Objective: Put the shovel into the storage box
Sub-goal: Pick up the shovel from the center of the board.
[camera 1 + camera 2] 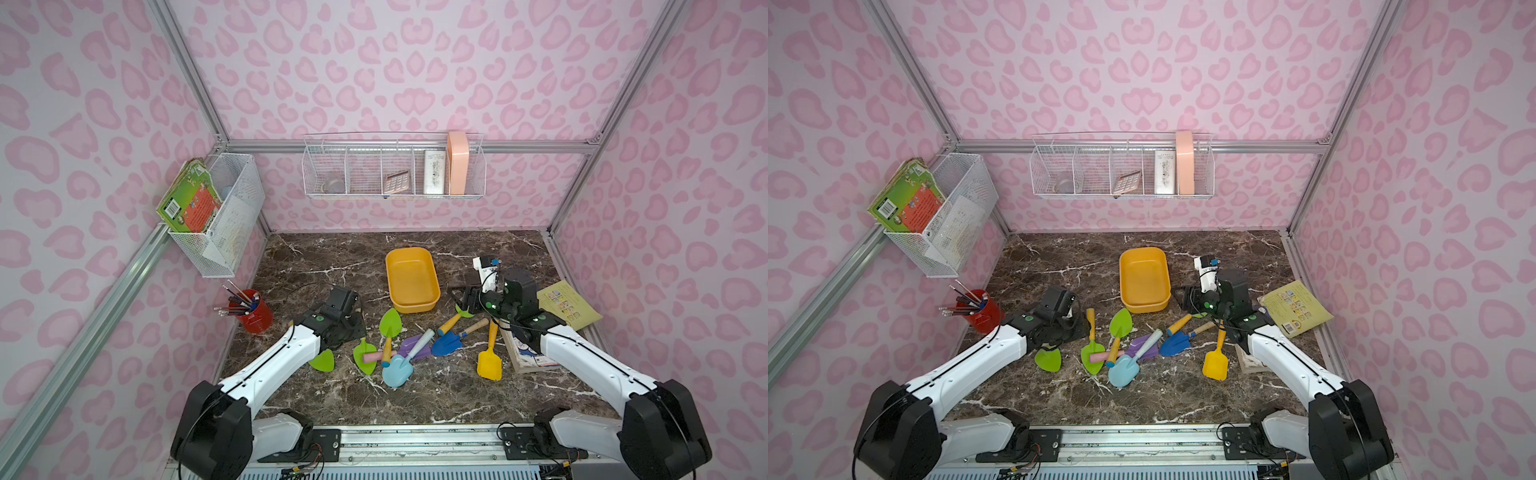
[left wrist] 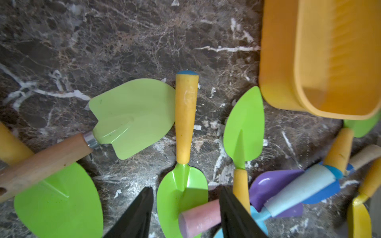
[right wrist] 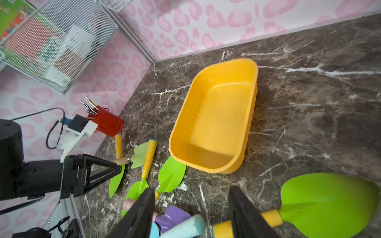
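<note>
The orange-yellow storage box [image 1: 411,278] [image 3: 216,115] stands empty at mid-table. Several toy shovels lie scattered in front of it: green ones [image 1: 390,322], a blue one [image 1: 446,343], a purple one [image 1: 409,347], a light blue one [image 1: 397,372] and a yellow one [image 1: 489,365]. My left gripper [image 2: 186,208] hovers open over the left end of the pile, above a green blade [image 2: 182,195] crossed by a pink handle [image 2: 200,218]. My right gripper [image 3: 191,212] is open right of the box, over a green shovel [image 3: 329,206] whose yellow handle passes under one finger [image 3: 243,212].
A red pencil cup [image 1: 255,313] stands at the left table edge. A yellow booklet [image 1: 569,305] and a book [image 1: 523,353] lie at the right under my right arm. White wire baskets hang on the left wall [image 1: 224,216] and back wall [image 1: 395,170].
</note>
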